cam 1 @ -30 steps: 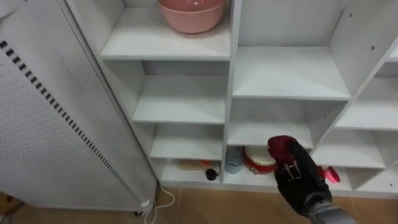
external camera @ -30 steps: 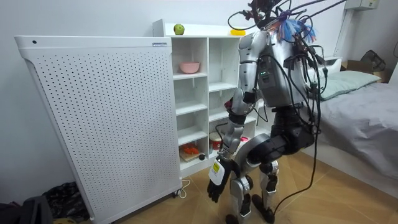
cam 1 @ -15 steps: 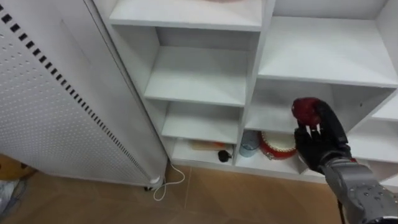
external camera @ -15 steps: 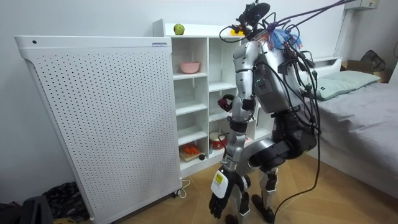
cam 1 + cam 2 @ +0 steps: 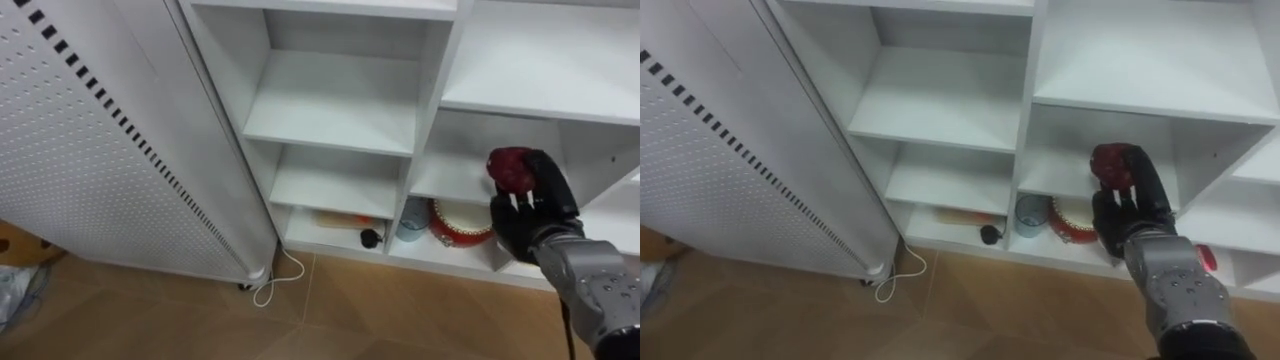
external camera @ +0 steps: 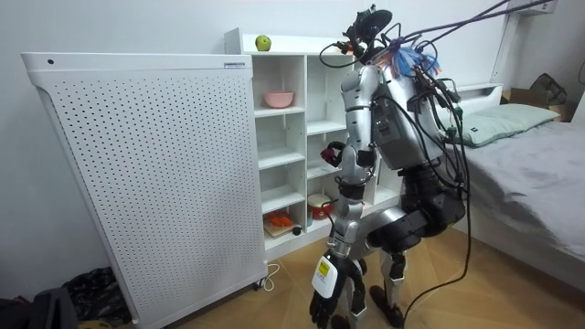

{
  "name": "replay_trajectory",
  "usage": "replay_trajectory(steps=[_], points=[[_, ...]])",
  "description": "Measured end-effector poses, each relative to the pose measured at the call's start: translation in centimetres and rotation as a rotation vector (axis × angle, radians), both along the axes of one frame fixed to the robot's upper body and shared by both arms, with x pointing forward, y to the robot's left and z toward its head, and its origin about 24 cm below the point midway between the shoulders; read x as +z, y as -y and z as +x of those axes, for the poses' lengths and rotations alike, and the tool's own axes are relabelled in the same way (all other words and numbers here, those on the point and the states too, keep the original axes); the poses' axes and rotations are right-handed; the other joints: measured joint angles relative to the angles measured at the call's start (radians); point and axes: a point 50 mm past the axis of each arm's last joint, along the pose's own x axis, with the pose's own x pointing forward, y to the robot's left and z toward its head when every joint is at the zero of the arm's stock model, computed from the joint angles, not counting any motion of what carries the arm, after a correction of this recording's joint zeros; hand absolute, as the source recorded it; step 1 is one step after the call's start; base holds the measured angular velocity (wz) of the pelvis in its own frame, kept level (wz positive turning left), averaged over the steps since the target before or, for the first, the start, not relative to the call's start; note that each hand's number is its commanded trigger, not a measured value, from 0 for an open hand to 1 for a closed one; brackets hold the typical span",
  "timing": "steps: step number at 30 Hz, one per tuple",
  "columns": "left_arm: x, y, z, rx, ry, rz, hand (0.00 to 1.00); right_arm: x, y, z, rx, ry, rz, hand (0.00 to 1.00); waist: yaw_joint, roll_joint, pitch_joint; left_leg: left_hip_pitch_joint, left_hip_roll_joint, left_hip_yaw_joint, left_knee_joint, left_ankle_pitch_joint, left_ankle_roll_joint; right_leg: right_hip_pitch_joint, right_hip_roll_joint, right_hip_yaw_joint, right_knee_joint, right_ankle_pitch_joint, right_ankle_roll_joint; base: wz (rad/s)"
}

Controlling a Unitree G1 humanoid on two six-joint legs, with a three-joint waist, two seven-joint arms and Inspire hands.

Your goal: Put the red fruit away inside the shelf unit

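White closet [image 5: 340,100]; right hand [image 5: 527,222] grips red fruit [image 5: 509,168] near red pot [image 5: 458,226], cup [image 5: 411,218] beside.

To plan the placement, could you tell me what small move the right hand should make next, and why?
Probably ease the right hand forward and set the fruit on the shelf behind it. The hand is curled round the dark red fruit in front of the closet, about level with that shelf, which looks bare. The left hand hangs idle at the robot's side.
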Motion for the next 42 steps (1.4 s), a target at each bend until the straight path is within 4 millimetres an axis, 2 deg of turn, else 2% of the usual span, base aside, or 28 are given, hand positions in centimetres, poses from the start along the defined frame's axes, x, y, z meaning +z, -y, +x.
replay_trajectory(steps=[7, 14, 25, 32, 35, 38, 41, 42], points=[[0.0, 0.0, 0.0, -0.002, 0.005, 0.0, 0.0, 1.4, 0.3, 0.2, -0.036, -0.022, 0.006, 0.0, -0.001, -0.001, -0.0008, 0.0, -0.004, -0.001, 0.009, -0.003, 0.0, -0.004, 0.003, 0.012, 0.011, 0.001, 0.004, 0.0], [0.0, 0.0, 0.0, -0.003, 0.005, 0.001, 0.0, 1.9, 0.6, 0.1, -0.071, -0.028, 0.01, 0.0, 0.003, -0.001, -0.001, 0.004, -0.005, 0.003, 0.016, -0.003, 0.001, -0.003, 0.015, 0.027, 0.011, 0.01, 0.011, -0.05], [-0.1, 0.0, -0.3, -0.012, 0.002, -0.018, 0.0, 2.5, 1.8, -0.2, -0.118, -0.015, -0.002, 0.0, 0.007, 0.0, -0.0016, 0.038, -0.003, 0.006, 0.015, -0.003, 0.001, 0.024, 0.02, 0.035, 0.01, 0.012, 0.009, -0.01], [-0.2, 0.1, -0.5, -0.015, -0.003, -0.027, 0.0, 2.4, 1.8, -0.2, -0.115, 0.003, -0.017, 0.0, 0.008, 0.003, -0.0029, 0.066, 0.003, 0.014, 0.008, -0.003, 0.001, 0.048, 0.027, 0.041, 0.003, 0.015, 0.009, -0.04], [-0.3, 0.2, -0.8, -0.022, -0.015, -0.043, 0.0, 1.9, 1.9, -0.3, -0.102, 0.014, -0.031, 0.0, 0.011, 0.008, -0.0027, 0.092, 0.013, 0.013, -0.01, -0.002, -0.001, 0.079, 0.038, 0.036, -0.026, 0.025, 0.008, -0.06], [-0.6, 0.2, -1.3, -0.033, -0.038, -0.058, 0.0, 0.3, 2.2, -0.6, -0.096, 0.006, -0.05, 0.0, 0.017, 0.015, -0.0017, 0.129, 0.019, 0.015, -0.029, -0.003, -0.001, 0.119, 0.048, 0.035, -0.051, 0.03, 0.01, -0.07], [-0.8, 0.3, -1.8, -0.037, -0.062, -0.077, 0.0, -2.6, 2.7, -1.4, -0.091, -0.038, -0.063, 0.0, 0.037, 0.015, -0.0014, 0.196, 0.026, 0.028, -0.073, -0.002, -0.001, 0.175, 0.06, 0.043, -0.091, 0.036, 0.013, -0.13], [-0.8, 0.3, -1.9, -0.037, -0.067, -0.079, 0.0, -4.3, 3.0, -2.1, -0.085, -0.072, -0.071, 0.0, 0.041, 0.015, -0.0011, 0.229, 0.027, 0.028, -0.093, -0.001, -0.003, 0.206, 0.063, 0.042, -0.109, 0.037, 0.014, -0.04]])
